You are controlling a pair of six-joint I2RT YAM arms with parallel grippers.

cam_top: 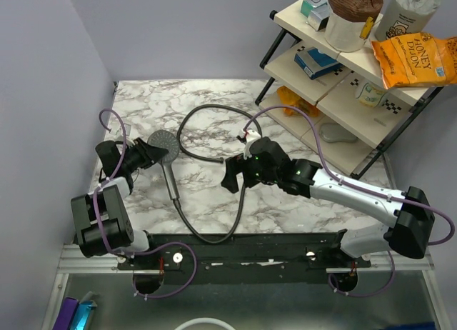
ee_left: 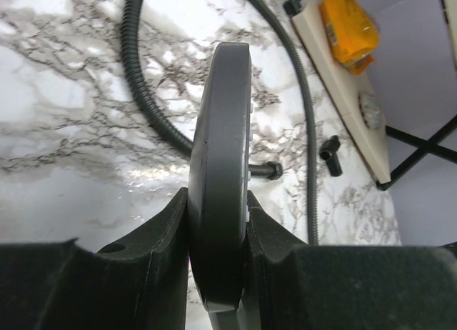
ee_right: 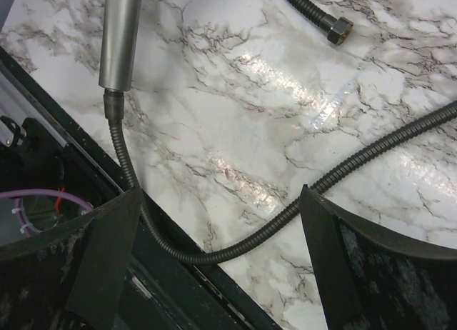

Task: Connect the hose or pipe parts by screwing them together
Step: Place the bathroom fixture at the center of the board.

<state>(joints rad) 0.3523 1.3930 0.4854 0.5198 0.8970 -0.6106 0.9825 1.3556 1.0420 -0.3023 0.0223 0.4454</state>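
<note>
Left gripper (ee_left: 218, 208) is pinching the shower head (ee_left: 221, 130) edge-on by its round face. Right gripper (ee_right: 218, 216) is hovering wide open over the hose (ee_right: 371, 157).

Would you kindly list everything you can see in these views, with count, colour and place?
shower head: one, dark grey, left side of table
hose: one, black, looped across table
nut: one, dark grey, on hose end, lying free
table: one, white marble
shelf: one, cream with black frame, far right
chip bag: one, orange, on shelf
box: one, blue, on shelf
left hand: black, clamped on shower head's disc
right hand: black, open above hose
</note>
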